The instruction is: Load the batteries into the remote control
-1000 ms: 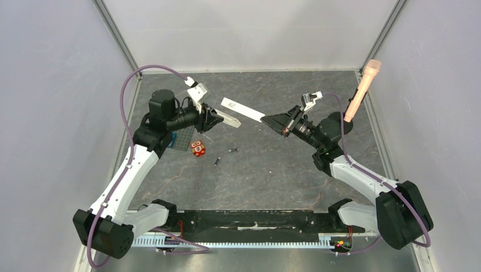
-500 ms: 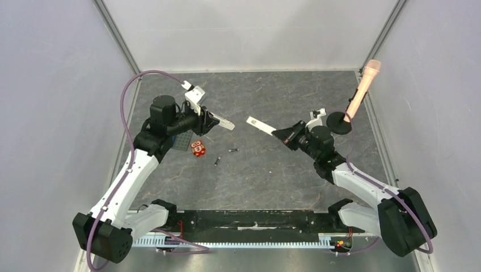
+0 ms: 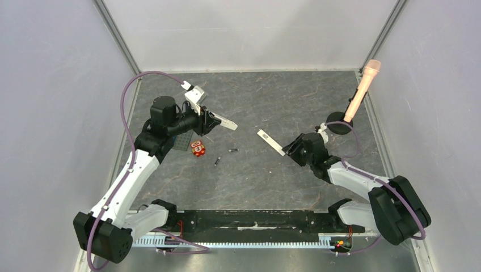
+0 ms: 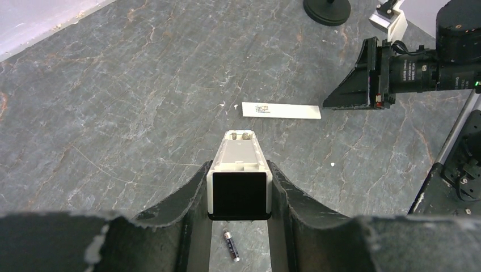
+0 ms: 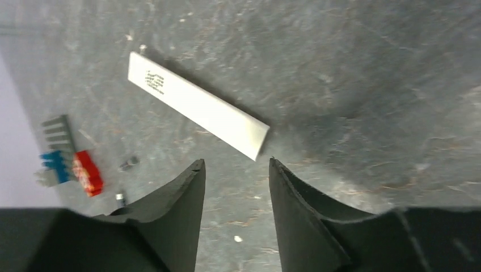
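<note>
While clenched between the fingers point(image 4: 190, 209) of the left gripper point(image 3: 214, 122), raised off the table point(image 3: 272, 96) and roughly level: the remote control point(image 4: 238, 156). Dark end face toward the wrist camera, open white trough pointing away from the palm, 2 small metal contacts at the far end. Grip on both long sides, close to the dark end.

Right gripper point(image 5: 235, 163) slack — fingers parted, nothing between them, low over the table. Just ahead of those tips, flat on the table: a thin white battery cover point(image 5: 198, 113), with a small printed mark at the end farther from the gripper and the nearer end just beyond the fingertips, not touching. Seen from the left wrist, well ahead of the left gripper, past the remote's free end and lying crosswise.

2 batteries point(image 3: 232, 151), small dark cylinders, loose on the table and apart from each other. Both beneath the left gripper and far ahead of the right one, beyond the cover. 1 of them in the left wrist view directly under the held remote. Both outside the trough.

Below the left gripper, back toward its wrist: a red-orange owl-like toy point(image 3: 198, 148) just beside a grey studded plate point(image 3: 182, 141) — touching or not, cannot tell. Behind the right gripper, off to its right: a pink microphone point(image 3: 363, 88) standing on a round black base point(image 3: 338, 126).
</note>
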Tool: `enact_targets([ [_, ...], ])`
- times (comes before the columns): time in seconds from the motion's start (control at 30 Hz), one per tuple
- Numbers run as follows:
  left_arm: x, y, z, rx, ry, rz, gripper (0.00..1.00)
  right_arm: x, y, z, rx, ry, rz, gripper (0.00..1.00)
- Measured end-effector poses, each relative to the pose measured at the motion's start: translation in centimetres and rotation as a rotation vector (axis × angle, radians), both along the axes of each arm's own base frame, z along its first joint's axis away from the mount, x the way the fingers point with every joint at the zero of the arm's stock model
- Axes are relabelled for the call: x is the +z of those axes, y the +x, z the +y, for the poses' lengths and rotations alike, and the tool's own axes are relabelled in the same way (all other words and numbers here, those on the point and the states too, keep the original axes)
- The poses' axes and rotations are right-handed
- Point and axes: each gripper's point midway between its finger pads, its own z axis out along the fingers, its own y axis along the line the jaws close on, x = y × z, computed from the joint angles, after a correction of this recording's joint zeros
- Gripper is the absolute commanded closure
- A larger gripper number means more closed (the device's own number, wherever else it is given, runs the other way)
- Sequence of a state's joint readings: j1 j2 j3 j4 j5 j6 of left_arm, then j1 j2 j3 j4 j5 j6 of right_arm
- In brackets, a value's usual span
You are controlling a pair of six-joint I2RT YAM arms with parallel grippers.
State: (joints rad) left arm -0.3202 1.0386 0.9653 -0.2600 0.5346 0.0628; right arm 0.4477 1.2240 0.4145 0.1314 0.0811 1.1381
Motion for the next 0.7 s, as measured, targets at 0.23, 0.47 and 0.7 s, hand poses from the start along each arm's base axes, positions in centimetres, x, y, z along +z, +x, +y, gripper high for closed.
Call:
enact_targets([
  [0.23,0.2,-0.3,-0.3,-0.023,-0.009,-0.002,0.98,-1.1,-1.1,-1.2,0.021,-0.093,0.042,0.28],
  [0.47,0.2,-3.0,-1.9,-0.186,-0.05,0.044,0.98,7.5,0.7,4.7,0.349,0.029,-0.23,0.16],
  [0.7,1.7,-8.3,-3.2,-0.451,-0.094,0.054,0.98,19.4,-3.1,11.1,0.816,0.183,-0.694,0.08],
])
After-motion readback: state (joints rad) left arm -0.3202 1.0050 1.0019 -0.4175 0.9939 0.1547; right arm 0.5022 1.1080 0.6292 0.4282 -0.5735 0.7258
